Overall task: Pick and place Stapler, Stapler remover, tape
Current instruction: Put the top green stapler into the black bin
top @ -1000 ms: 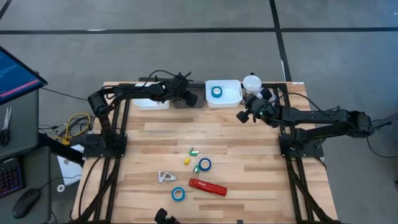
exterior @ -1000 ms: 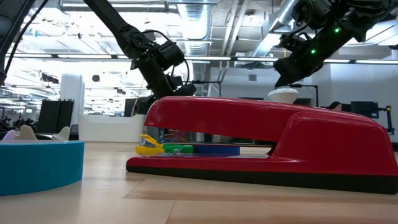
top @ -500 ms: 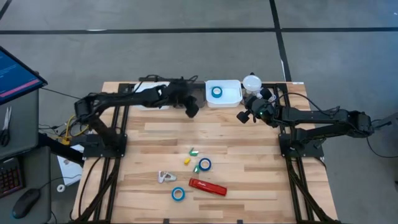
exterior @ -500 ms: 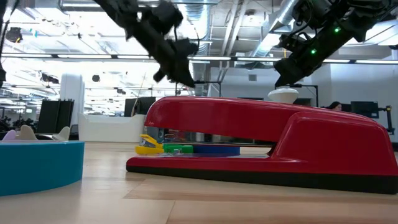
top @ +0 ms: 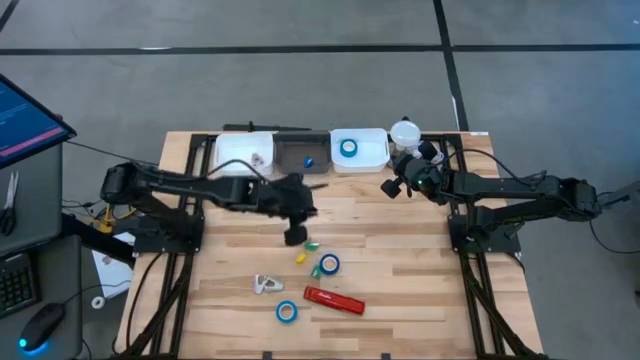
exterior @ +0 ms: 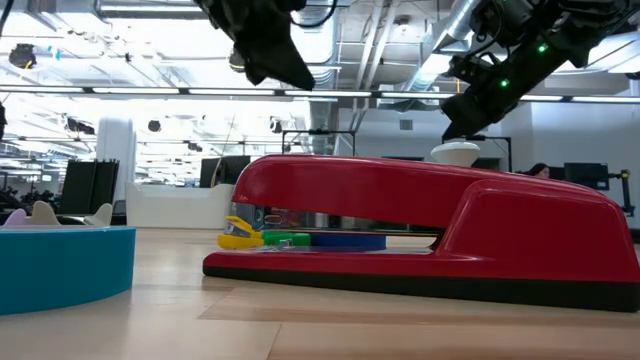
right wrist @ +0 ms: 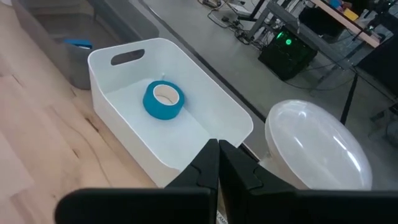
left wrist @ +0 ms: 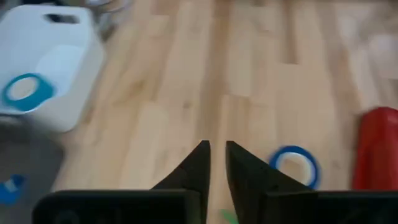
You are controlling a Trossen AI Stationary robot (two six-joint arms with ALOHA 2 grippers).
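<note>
Worktop (top: 400, 290) with two arms, three bins at the far edge, small items near the front edge.

Left gripper (top: 296, 235) hovers mid-worktop, fingers (left wrist: 198, 167) a narrow slit apart, holding nothing; right gripper (top: 387, 187) waits by the far right corner, pressed shut and empty. The stapler (top: 334, 300) lies near the front edge, a tape roll (top: 287, 311) just left of it, another (top: 329, 264) behind it. Only the high view shows the white stapler remover (top: 266, 285) left of these. A third roll (right wrist: 163, 99) sits in the right-hand white bin (right wrist: 211, 99). In the low view, the stapler blocks much of the worktop behind it.
</note>
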